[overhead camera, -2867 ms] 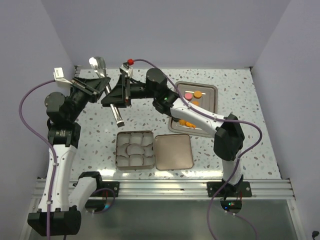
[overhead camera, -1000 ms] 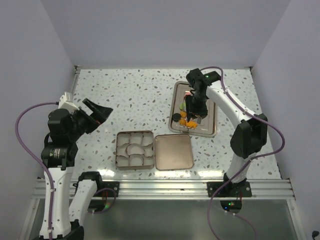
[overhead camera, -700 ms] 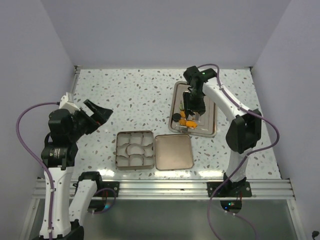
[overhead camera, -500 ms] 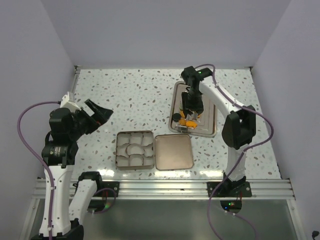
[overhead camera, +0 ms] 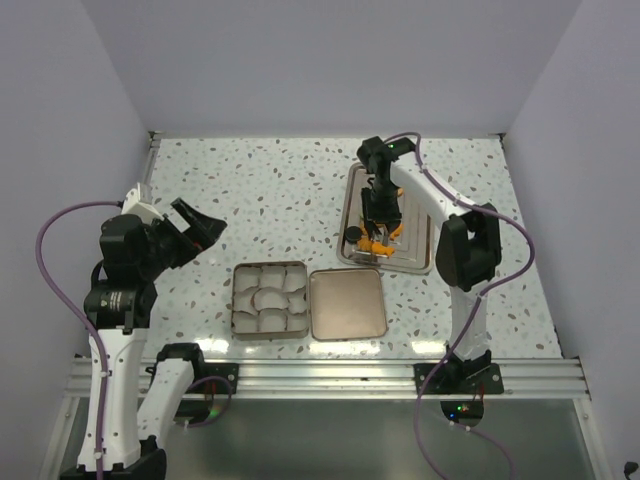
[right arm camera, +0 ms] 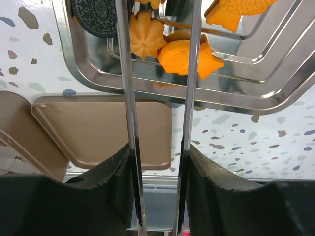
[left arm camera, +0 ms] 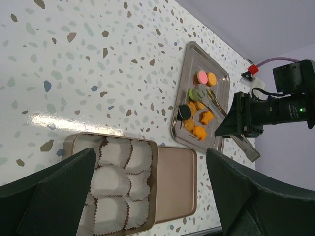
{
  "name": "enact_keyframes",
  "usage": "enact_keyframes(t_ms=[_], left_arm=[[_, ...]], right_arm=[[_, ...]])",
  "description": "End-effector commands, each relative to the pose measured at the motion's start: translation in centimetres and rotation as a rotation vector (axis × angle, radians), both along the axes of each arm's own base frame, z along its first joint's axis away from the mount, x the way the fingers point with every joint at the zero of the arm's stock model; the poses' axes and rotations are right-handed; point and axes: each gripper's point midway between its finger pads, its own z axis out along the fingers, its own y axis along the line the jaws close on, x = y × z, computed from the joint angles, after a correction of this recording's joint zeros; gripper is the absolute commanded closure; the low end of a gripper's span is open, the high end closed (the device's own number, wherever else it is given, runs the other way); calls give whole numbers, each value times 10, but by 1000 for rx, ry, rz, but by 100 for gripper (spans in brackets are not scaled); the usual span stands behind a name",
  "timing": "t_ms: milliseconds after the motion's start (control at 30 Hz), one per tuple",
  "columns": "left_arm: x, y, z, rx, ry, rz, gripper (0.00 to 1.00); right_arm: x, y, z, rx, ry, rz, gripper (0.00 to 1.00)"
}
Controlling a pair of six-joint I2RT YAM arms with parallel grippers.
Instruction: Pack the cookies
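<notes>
The cookies (overhead camera: 375, 240) lie on a steel tray (overhead camera: 421, 258) at the back right: pink (left arm camera: 201, 76), green (left arm camera: 195, 93), a black sandwich one (right arm camera: 96, 17) and several orange. My right gripper (overhead camera: 382, 210) is shut on metal tongs (right arm camera: 125, 98), which point down at the tray's near end. The two blades straddle an orange flower-shaped cookie (right arm camera: 146, 35) and touch a fish-shaped one (right arm camera: 189, 54); their tips are out of the wrist view. My left gripper (overhead camera: 195, 225) hangs open over the table's left side, holding nothing.
A brown tin (overhead camera: 234, 300) lined with white paper cups (left arm camera: 115, 179) sits at the front centre. Its lid (overhead camera: 347, 303) lies flat just to its right. The tray's near rim (right arm camera: 162, 88) is close behind the lid.
The right wrist has shifted left and settled over the tray's near end, and the tongs' blades have drawn slightly closer together. The left arm has barely moved in the last second.
</notes>
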Motion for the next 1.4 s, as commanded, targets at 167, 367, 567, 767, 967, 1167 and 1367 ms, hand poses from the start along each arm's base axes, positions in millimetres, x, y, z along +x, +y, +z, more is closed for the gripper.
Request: enact_keyframes(t_ms=[167,367,567,767,967,1167,1367], left_arm=[[-2,1,9,25,-28,-3,0],[-3,1,8,24,-26,-4,0],[-2,1,10,25,-29,-4,0],[-3,2,14,34,-33,-3,0],[-7,6,17,57,-33,15,0],[-10,13,20,86,-29,40,0],[-13,16,22,96,-26,61,0]], right_arm=[[-2,9,7,63,1,0,66],[-2,10,13,71,-12,-3,75],[1,12,30,90,-47,-5,81],[2,13,45,108,-72,-8,83],[0,14,70,138,-116,-11,85],[-9,24,99,227,-153,-11,87],[-34,51,121,353,-153,28,88]])
